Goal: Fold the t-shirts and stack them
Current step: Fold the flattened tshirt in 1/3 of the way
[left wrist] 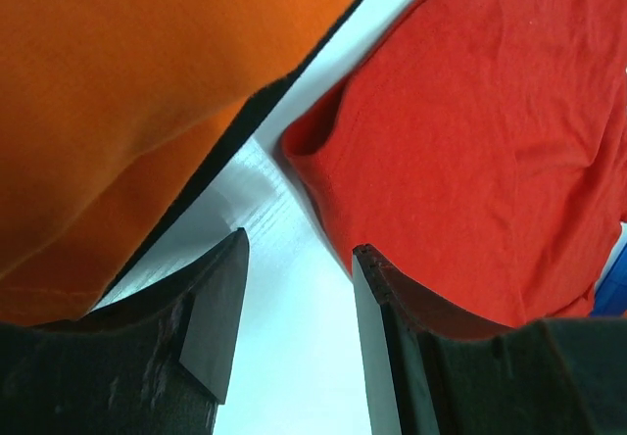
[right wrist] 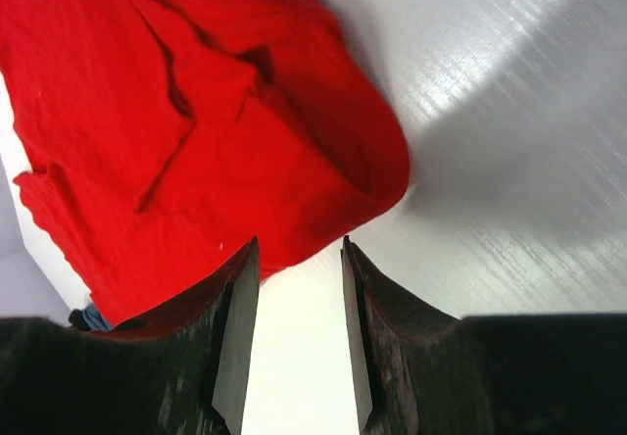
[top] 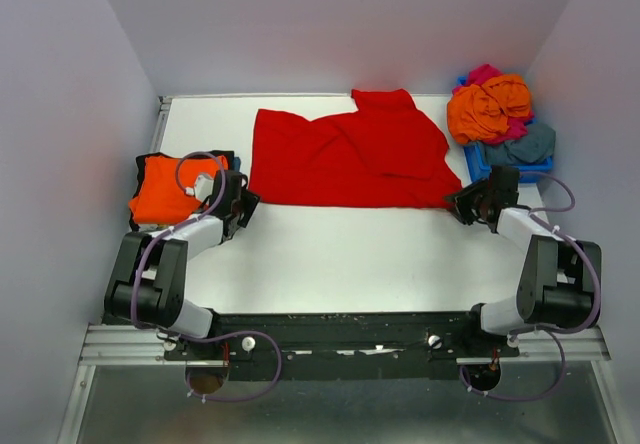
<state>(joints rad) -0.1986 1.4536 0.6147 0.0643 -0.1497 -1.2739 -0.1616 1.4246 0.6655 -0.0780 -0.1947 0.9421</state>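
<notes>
red t-shirt [top: 350, 159] is lying soft and floppy on the tabletop [top: 340, 254]; left pincer [top: 250, 202] and right pincer [top: 458, 207] are hovering apart, empty, by its near corners, likely the best grips.

Black-and-white arm links [top: 150, 284], looping purple cables [top: 198, 154], black wedge-shaped end effector fingers [left wrist: 211, 308] with pale inner faces

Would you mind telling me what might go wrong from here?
The open left pincer sits between a corner of the red t-shirt and the folded orange t-shirt; it may snag the orange one. The open right pincer has the red edge barely at its gap, so closing may miss. The shirt lies wrinkled, so folds may be uneven.
</notes>
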